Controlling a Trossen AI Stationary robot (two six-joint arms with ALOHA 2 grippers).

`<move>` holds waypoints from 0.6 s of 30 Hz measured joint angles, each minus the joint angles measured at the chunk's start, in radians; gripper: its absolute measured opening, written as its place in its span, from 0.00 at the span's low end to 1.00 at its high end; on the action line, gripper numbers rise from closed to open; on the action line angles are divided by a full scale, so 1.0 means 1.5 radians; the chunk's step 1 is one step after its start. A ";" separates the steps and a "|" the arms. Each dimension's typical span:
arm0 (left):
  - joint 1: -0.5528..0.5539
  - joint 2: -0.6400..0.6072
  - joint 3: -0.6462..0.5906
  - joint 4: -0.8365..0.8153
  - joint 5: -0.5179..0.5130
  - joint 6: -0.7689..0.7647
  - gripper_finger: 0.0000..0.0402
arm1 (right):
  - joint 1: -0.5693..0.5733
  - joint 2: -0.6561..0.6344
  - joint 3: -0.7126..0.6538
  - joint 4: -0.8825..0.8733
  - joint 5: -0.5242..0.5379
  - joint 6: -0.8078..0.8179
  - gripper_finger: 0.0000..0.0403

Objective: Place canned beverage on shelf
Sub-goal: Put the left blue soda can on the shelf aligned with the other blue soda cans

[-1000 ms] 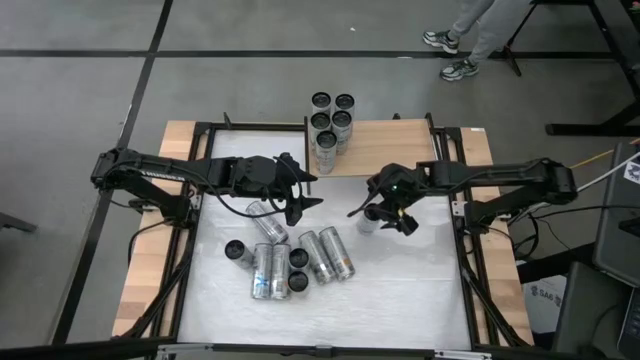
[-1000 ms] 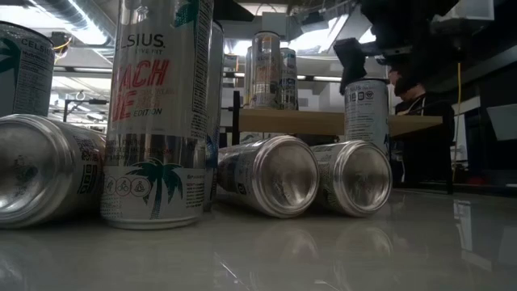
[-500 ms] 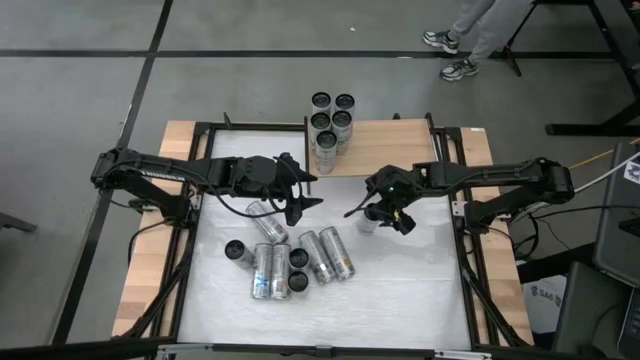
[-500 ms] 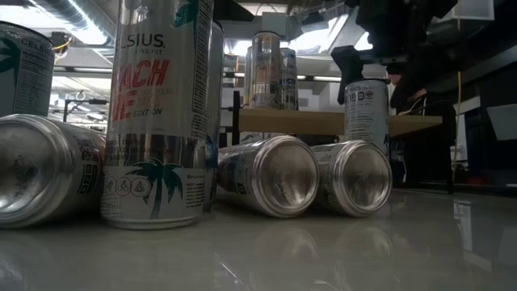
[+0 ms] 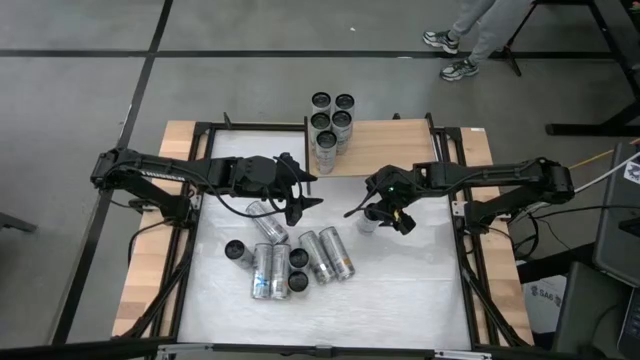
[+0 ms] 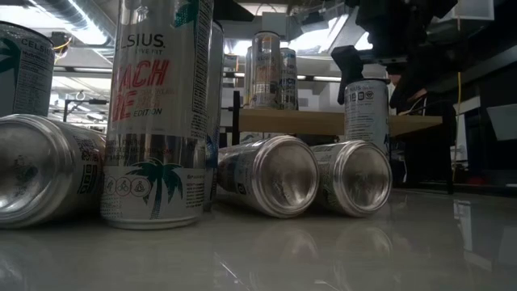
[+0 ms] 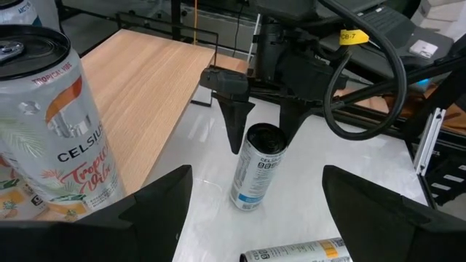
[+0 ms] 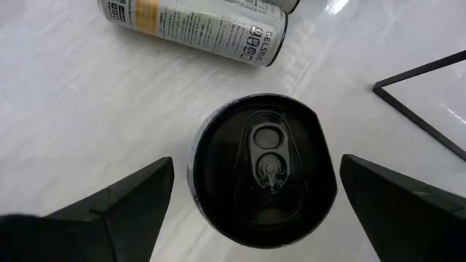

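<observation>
A can stands upright on the white table, just in front of the pale wooden shelf. My right gripper is open above it, pointing down, with one finger on either side of the can's top and a small gap on each side. Several cans stand on the shelf's left end. My left gripper waits open left of centre, above the table, with nothing between its fingers. It faces the can and my right gripper.
Loose cans lie and stand in a cluster at the table's middle, and one more lies by my left gripper. The shelf's right part is bare board between black posts. A person's legs show beyond the far edge.
</observation>
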 joint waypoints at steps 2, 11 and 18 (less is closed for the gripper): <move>0.000 0.000 0.000 0.000 0.000 0.000 0.76 | 0.000 0.000 0.000 0.000 0.000 -0.001 0.95; 0.000 0.000 0.000 0.000 -0.001 0.000 0.76 | 0.000 0.000 0.000 0.000 -0.001 -0.102 0.95; 0.000 0.000 0.000 0.000 -0.001 0.000 0.76 | 0.001 0.000 0.000 0.000 -0.001 -0.126 0.95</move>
